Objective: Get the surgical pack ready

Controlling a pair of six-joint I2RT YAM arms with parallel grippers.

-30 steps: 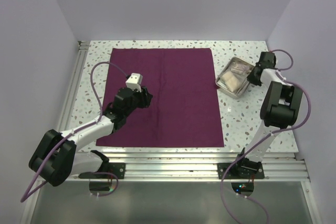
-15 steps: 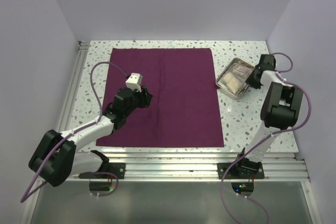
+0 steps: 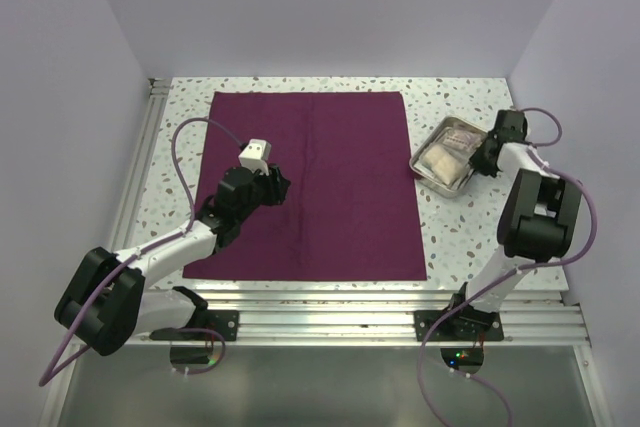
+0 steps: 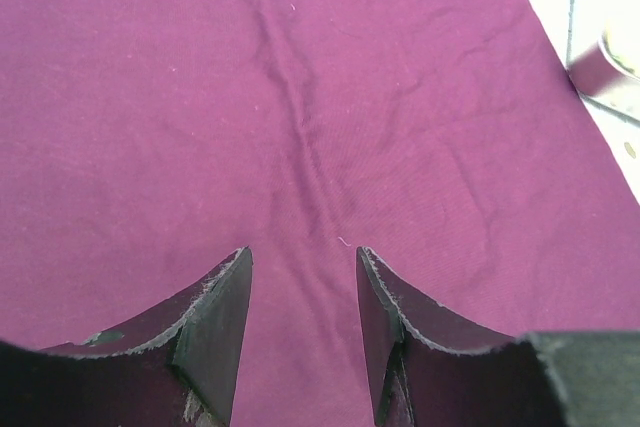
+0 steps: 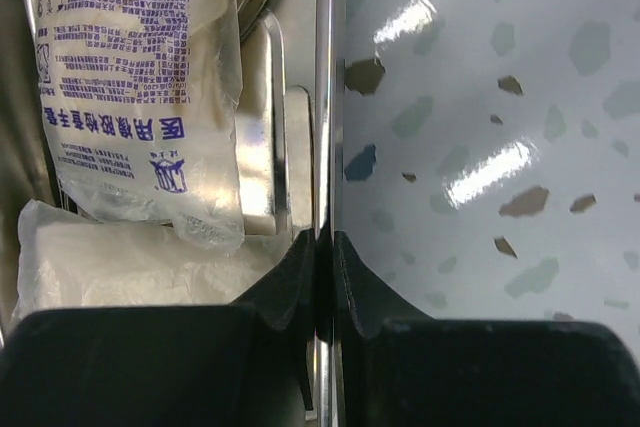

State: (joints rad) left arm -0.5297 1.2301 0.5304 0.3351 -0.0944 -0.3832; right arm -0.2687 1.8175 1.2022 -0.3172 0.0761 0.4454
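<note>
Two arms divide the work – the right fingers [image 5: 308, 265] pinch the steel tray [image 3: 432, 135] by its rim, probably to drag it toward the drape [image 3: 330, 177] lying spread flat on the bench [image 3: 450, 227], while the left fingers [image 3: 278, 187] hover half open above that cloth – holding nothing.

The light is bright and even and comes from above. The top view is sharp, and the arms throw only soft, short shadows on the drape [image 3: 330, 177]. In the right wrist view, white glare lies on the glossy table [image 5: 520, 67] at 1 and 3 o'clock, and the tray [image 5: 325, 97] rim shines. In the left wrist view, the corner at 2 o'clock is washed out, and the near left fingers [image 4: 215, 327] are dark and slightly soft.
</note>
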